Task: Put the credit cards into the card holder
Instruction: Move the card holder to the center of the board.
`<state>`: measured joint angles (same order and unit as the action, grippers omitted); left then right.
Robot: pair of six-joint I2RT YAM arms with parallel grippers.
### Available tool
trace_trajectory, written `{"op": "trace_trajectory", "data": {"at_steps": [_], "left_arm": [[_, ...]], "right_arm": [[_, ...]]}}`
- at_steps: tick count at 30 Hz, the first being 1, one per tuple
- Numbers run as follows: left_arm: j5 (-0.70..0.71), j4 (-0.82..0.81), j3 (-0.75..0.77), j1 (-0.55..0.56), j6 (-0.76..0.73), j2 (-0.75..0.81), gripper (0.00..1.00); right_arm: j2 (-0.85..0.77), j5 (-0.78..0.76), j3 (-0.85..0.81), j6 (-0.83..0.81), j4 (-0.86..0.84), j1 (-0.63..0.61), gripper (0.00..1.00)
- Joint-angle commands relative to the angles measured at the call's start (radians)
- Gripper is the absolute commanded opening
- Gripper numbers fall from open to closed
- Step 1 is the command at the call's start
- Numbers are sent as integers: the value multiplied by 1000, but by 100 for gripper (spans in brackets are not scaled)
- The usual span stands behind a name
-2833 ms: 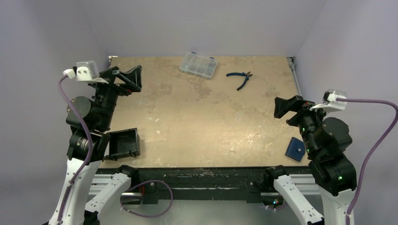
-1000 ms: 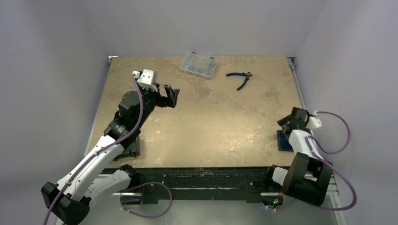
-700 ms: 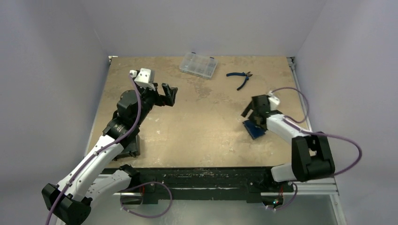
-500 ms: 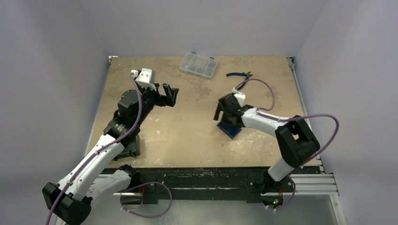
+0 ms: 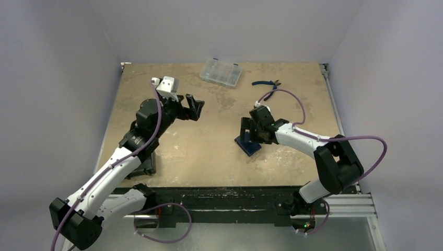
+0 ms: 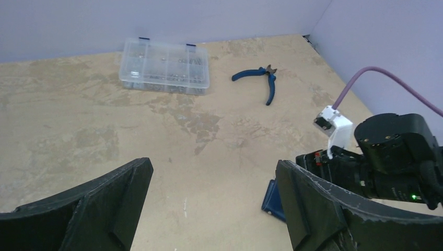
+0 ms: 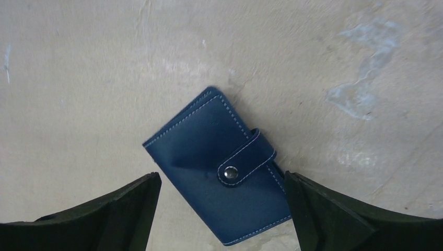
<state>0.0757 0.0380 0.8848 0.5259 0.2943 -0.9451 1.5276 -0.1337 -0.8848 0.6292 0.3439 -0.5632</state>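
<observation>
Lying flat just 4 o'clock of the table's (image 5: 219, 172) centre, the card holder (image 7: 209, 157) is folded shut: navy, pale stitching, strap fastened by a silver stud. The right gripper (image 7: 219, 183) hangs over it, jaws wide. At 10 o'clock the left gripper (image 5: 194, 107) gapes empty. Farther, a clear case (image 5: 220, 72) at 12, pliers (image 5: 267, 87) at 2.

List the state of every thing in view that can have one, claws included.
Card holder, snapped shut, flat on the table.
Right claw, open, fingers either side of the card holder.
Left claw, open, empty.
Case, lid shut.
Pliers, lying flat, handles spread.
Box, mostly hidden by the left arm.
</observation>
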Motion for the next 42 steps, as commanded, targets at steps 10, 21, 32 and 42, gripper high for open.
{"op": "trace_trajectory", "data": {"at_steps": [10, 21, 32, 42], "left_arm": [[-326, 141, -53, 10, 268, -171, 89], [-583, 43, -71, 11, 325, -492, 80], [-578, 176, 125, 18, 220, -832, 68], [-612, 195, 185, 26, 237, -774, 43]], "right_arm": [[-35, 239, 129, -4, -283, -178, 80], [-91, -10, 101, 118, -168, -185, 72], [1, 98, 134, 268, -350, -141, 53], [65, -95, -40, -14, -146, -116, 48]]}}
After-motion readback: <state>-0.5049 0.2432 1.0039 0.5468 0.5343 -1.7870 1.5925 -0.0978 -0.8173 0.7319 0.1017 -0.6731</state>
